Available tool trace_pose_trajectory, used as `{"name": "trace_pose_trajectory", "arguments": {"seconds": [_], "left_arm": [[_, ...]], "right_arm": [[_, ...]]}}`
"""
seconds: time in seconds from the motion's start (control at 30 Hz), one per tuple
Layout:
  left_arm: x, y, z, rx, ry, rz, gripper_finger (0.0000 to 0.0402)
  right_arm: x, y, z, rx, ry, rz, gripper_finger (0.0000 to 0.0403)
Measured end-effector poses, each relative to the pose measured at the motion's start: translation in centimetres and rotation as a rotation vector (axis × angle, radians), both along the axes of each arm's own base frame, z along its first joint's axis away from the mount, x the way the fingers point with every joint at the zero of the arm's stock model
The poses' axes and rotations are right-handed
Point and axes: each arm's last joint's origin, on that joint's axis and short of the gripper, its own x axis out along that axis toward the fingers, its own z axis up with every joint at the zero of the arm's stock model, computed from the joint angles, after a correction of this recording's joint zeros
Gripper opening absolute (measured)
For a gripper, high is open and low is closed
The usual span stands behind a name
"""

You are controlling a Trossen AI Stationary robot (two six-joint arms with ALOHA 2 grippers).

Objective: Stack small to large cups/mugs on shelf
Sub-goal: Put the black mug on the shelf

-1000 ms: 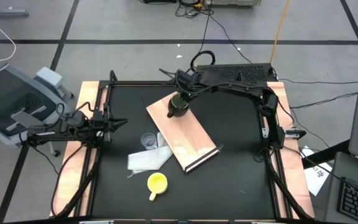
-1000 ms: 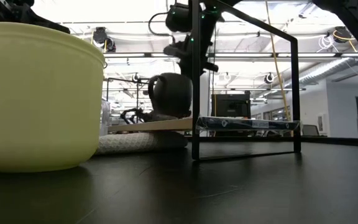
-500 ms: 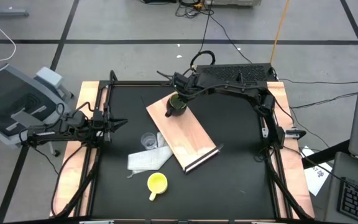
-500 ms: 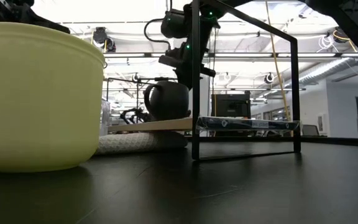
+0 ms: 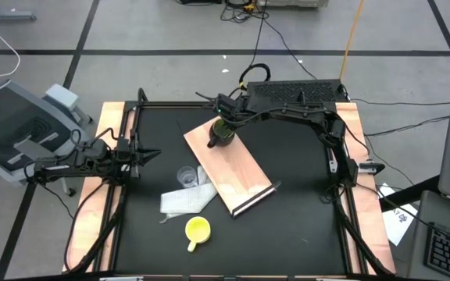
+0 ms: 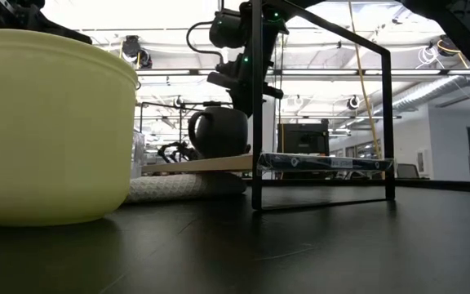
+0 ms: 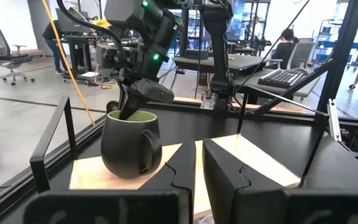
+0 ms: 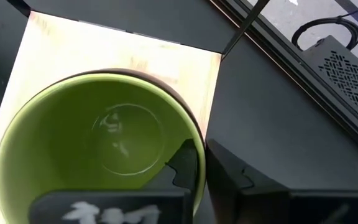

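Black mug upright on the far end of the shelf, handle toward the left arm. Right hand at the mug's rim, one finger inside, one outside, straddling the wall; whether clamped or just loosened, cannot tell. Clear cup on the counter just beside the shelf, next to a white cloth. Yellow mug near the front edge. Left hand clenched, empty, waiting at the counter's left side.
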Motion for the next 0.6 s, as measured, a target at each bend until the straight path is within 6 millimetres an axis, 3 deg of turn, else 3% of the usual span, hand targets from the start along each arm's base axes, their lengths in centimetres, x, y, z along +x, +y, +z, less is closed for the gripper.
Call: {"name": "trace_pose_trajectory", "arguments": {"seconds": [0.6], "left_arm": [[0.00,0.00,-0.09,-0.006,0.009,0.000,0.0033]], "right_arm": [[0.39,0.32,0.12,0.014,-0.034,0.031,0.0082]]}}
